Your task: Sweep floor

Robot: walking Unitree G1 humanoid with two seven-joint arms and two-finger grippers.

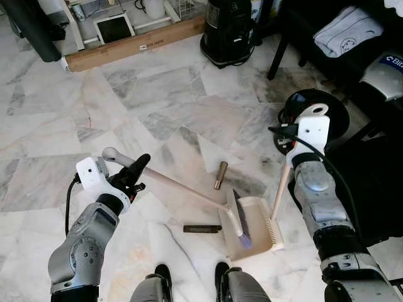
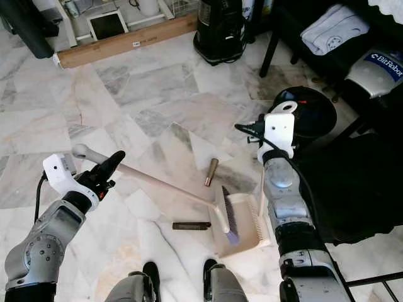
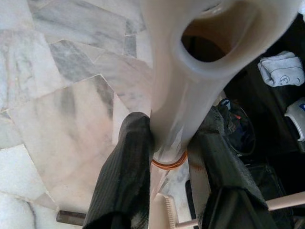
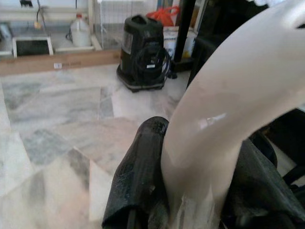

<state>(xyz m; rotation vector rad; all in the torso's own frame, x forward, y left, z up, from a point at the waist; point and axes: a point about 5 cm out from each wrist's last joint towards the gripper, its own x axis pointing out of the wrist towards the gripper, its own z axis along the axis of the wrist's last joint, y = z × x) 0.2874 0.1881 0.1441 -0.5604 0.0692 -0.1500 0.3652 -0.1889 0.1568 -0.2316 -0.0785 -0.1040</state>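
Left end effector clamped on broom, right end effector clamped on dustpan

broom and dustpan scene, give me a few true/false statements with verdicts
1. The left gripper is shut on the broom handle. True.
2. The broom's bristles rest at the dustpan. True.
3. Both brown cylindrical pieces already lie inside the dustpan. False: one brown piece lies on the marble floor beyond the pan, and the other lies on the floor beside it.
4. The right gripper holds a cloth. False: it is shut on the dustpan's upright handle.
5. A black vacuum-like appliance stands on the floor at the far side. True.
6. The long cardboard box lies next to the robot's feet. False: it lies far off, beside the appliance.
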